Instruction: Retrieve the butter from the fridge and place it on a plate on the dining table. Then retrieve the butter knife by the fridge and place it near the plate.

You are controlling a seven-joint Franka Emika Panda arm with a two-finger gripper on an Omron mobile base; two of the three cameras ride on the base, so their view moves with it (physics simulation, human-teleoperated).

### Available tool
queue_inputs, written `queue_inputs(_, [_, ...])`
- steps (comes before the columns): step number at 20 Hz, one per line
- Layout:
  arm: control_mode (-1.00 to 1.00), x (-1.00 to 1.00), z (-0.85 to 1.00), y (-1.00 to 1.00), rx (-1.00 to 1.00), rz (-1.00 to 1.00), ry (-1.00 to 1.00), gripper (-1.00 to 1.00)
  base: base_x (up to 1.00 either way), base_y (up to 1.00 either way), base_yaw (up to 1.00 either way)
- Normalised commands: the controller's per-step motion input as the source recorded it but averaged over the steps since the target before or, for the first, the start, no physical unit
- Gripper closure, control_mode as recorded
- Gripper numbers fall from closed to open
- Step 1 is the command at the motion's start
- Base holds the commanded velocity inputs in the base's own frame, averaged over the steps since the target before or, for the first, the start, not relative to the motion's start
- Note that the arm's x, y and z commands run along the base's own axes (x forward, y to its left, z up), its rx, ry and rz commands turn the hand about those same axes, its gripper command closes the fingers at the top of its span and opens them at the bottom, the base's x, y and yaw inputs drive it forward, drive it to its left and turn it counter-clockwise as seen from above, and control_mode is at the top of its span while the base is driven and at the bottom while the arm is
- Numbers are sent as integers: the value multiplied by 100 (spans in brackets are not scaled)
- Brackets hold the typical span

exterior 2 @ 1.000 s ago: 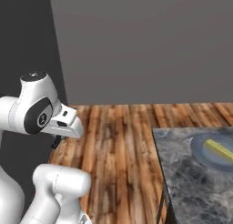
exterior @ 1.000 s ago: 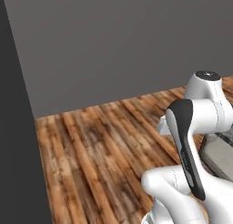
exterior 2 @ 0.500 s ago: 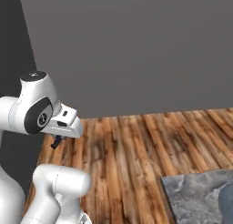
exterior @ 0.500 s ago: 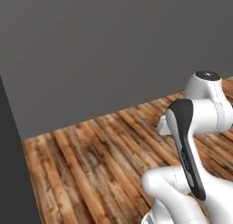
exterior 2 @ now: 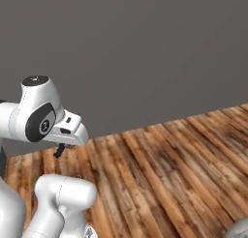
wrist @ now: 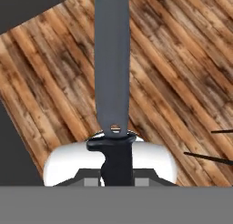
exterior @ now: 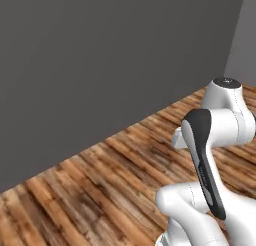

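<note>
Gripper (exterior 2: 59, 150) clamped on the butter knife (wrist: 112, 68) by its dark handle, blade sticking out ahead over wooden floor (exterior: 100, 190), likely in transit toward the dining table.

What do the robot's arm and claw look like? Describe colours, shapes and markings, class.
The arm is glossy white with rounded, bulbous segments. A dark grey strip runs along one link, and dark round caps mark the joints. The wedge-shaped white hand carries a small dark claw.
</note>
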Motion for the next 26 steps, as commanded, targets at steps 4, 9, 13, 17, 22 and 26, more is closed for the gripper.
queue_inputs(4, [100,0,0,0,0,0,0,100,62,0,-67])
queue_inputs(9, [100,0,0,0,0,0,0,100,17,0,-74])
queue_inputs(13, [100,0,0,0,0,0,0,100,4,0,-77])
queue_inputs(17, [100,0,0,0,0,0,0,100,6,0,-71])
queue_inputs(22, [100,0,0,0,0,0,0,100,3,17,-72])
queue_inputs(26, [100,0,0,0,0,0,0,100,1,44,-75])
